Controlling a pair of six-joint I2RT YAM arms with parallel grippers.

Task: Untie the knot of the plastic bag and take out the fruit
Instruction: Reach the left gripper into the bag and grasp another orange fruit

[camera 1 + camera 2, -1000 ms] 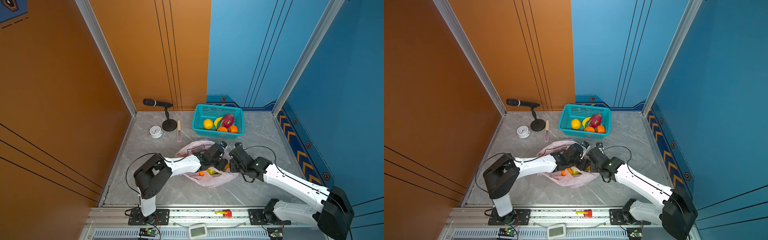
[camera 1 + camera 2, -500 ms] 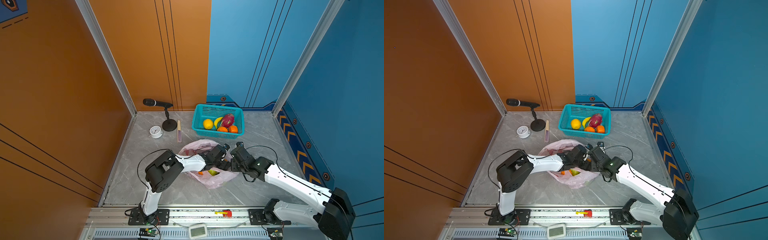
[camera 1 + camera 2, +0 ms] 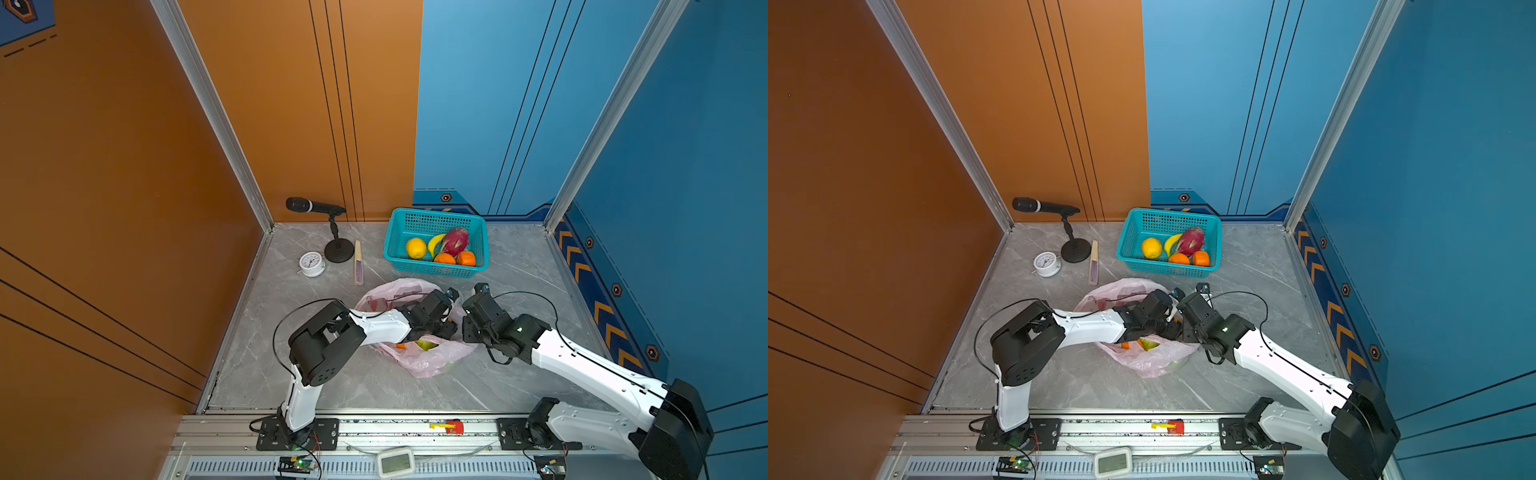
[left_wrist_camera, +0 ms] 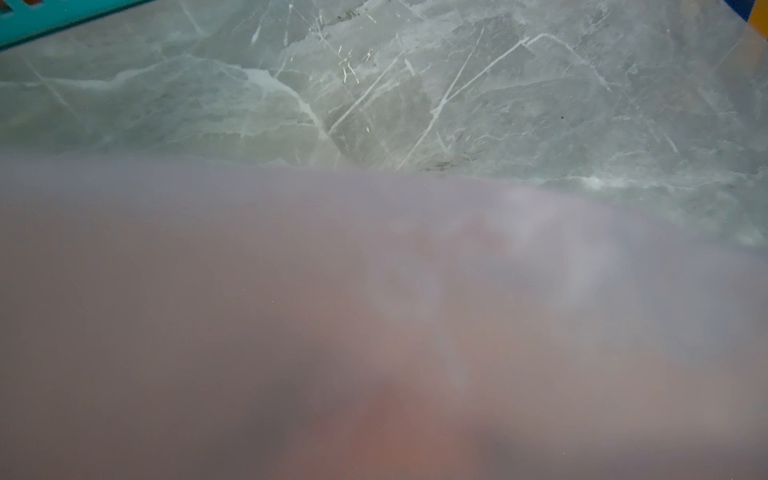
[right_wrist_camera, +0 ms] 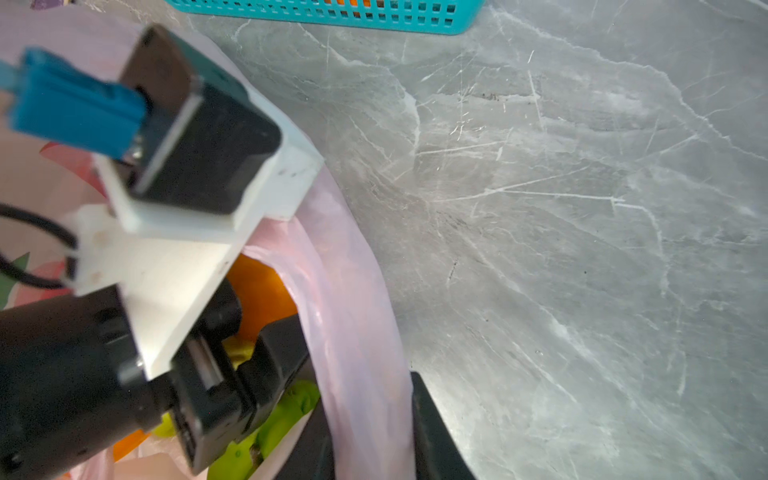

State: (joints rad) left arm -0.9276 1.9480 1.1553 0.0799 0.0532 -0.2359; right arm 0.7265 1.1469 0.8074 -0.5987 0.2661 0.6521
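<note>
The pale-pink plastic bag [image 3: 419, 359] [image 3: 1150, 361] lies mid-table with its mouth open. The knot is out of view. My left gripper [image 3: 444, 328] [image 5: 249, 395] reaches into the mouth, over an orange [image 5: 262, 291] and green fruit [image 5: 286, 411]; its fingertips are hidden there. Pink film [image 4: 291, 270] covers the left wrist view. My right gripper [image 3: 467, 336] [image 5: 374, 449] is shut on the bag's bunched rim [image 5: 357, 332]. Through the mouth, a top view shows an orange [image 3: 400, 345] and a yellow-green fruit [image 3: 426, 344].
Behind the bag, a teal basket [image 3: 432, 216] holds a yellow citrus [image 3: 415, 248], a banana, a dragon fruit [image 3: 455, 241] and oranges [image 3: 444, 258]. A microphone stand [image 3: 338, 251], a white clock [image 3: 311, 264] and a narrow stick [image 3: 358, 264] stand at the back left.
My left arm's elbow has swung to the right while its gripper stayed in the bag's mouth. The right arm has hardly moved and still holds the rim.
</note>
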